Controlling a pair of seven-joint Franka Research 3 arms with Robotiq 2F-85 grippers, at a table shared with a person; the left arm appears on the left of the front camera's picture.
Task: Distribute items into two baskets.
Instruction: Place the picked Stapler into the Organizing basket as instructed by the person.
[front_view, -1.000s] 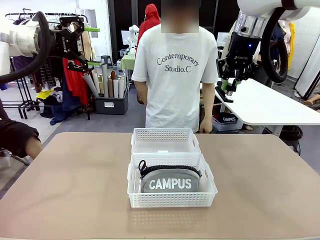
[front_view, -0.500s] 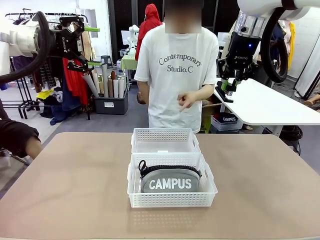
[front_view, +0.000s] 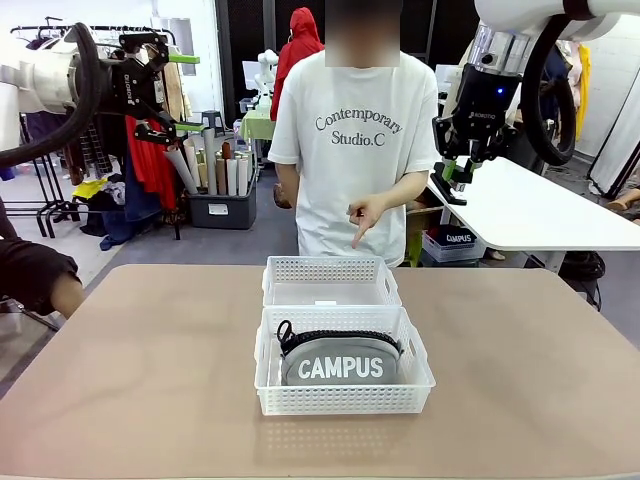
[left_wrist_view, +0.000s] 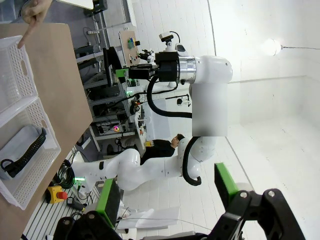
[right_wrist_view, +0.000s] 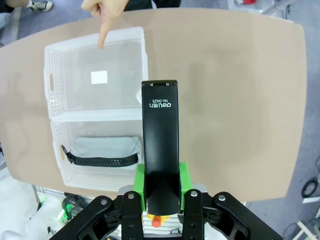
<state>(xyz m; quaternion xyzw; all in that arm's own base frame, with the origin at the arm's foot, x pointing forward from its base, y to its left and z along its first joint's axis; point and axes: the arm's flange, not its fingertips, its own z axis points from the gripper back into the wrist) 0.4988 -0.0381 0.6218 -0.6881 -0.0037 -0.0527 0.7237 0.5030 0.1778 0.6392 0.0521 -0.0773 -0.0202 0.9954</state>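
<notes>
Right end effector: closed on the black stapler, raised high beyond the tabletop's far right side.
Left end effector: fingers wide apart, holding nothing, raised at far left.
Pouch: lay inside the near basket, zipper uppermost.
Far basket: held no item, just a small white sticker on its floor; it touched the near basket.
Person's hand: index finger pointed down at the far basket.
Key relation: from the right wrist, the far basket sat at 9 o'clock from the stapler's tip. The stapler's long axis ran 12 to 6. The right arm looked nearer.
Readable writing: "CAMPUS" on the pouch; "deli No.0425" on the stapler, upside down; "Contemporary Studio.C" on the person's shirt.
</notes>
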